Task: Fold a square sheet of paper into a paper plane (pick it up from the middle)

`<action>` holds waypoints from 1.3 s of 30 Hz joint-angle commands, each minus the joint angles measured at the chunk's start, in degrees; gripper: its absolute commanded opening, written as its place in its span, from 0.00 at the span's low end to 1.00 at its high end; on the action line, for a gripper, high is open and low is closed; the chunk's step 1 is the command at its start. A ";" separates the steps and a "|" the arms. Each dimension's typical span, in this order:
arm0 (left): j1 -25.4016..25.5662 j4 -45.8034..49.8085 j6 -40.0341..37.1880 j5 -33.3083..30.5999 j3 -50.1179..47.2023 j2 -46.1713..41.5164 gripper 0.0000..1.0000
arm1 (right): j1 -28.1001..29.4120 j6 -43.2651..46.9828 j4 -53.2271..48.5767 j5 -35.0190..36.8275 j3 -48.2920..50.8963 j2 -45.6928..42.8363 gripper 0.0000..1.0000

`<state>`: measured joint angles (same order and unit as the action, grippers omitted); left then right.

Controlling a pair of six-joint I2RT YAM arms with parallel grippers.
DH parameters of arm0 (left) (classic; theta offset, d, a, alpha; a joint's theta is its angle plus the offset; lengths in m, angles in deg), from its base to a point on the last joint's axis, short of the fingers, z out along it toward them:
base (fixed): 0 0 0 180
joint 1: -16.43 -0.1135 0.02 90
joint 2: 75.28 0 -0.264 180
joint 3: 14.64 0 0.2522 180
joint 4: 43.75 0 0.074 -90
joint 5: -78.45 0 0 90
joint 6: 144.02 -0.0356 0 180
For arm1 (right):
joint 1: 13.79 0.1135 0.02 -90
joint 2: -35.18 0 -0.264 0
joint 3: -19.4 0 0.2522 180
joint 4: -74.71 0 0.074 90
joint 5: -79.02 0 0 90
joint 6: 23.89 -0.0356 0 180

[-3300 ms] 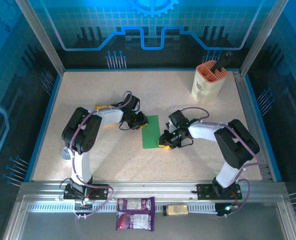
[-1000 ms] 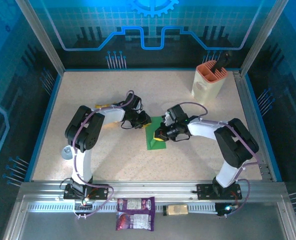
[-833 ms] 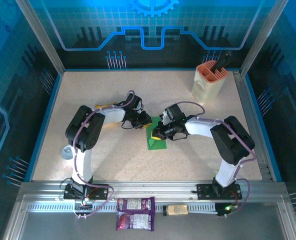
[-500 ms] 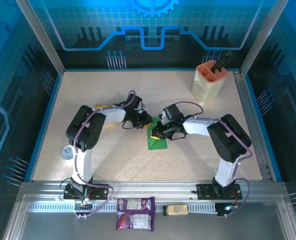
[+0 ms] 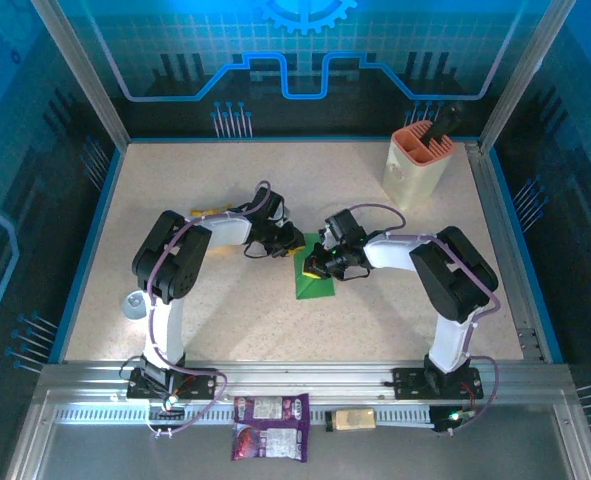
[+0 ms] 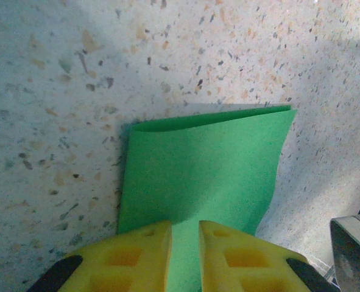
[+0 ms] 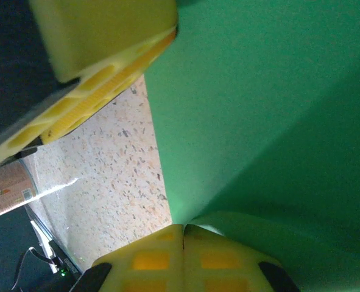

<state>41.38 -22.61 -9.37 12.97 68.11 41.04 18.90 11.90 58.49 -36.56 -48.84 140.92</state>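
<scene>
Both arms bend low toward the middle. The left tool (image 6: pixel 184 236) is a little open. The right tool (image 7: pixel 183 234) pinches thin green paper (image 7: pixel 259 121).

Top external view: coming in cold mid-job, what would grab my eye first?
The green square sheet of paper lies partly folded at the table's middle, with both arms bent in over it. The right gripper has its jaws shut, apparently pinching a curled edge; the left gripper has its jaws slightly apart with green paper between them. An orange-and-cream holder stands at back right.
</scene>
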 commanded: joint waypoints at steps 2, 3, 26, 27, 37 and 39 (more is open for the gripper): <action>0.92 2.99 -0.77 -0.28 -0.29 2.53 0.21 | 0.80 0.97 -0.09 -1.27 -1.42 1.68 0.06; 1.02 3.00 -0.75 -0.29 -0.33 2.53 0.21 | 0.88 1.11 -0.17 -1.45 -1.51 1.76 0.06; 1.12 2.82 -0.61 -0.49 -0.61 2.60 0.21 | 0.76 -0.15 1.74 0.38 -0.51 2.99 0.06; 1.15 2.83 -0.61 -0.50 -0.54 2.54 0.21 | 0.80 -0.14 1.71 0.37 -0.54 3.07 0.06; 1.19 2.85 -0.52 -0.43 -0.56 2.60 0.21 | 0.80 0.27 0.73 1.07 -0.61 3.52 0.06; 1.21 2.82 -0.45 -0.57 -0.69 2.51 0.21 | 0.80 0.19 0.64 1.45 -0.54 3.56 0.06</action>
<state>41.69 -22.83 -9.37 12.94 68.11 41.06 18.95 12.09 59.73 -36.69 -49.23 143.32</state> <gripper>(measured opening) 0.212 0.066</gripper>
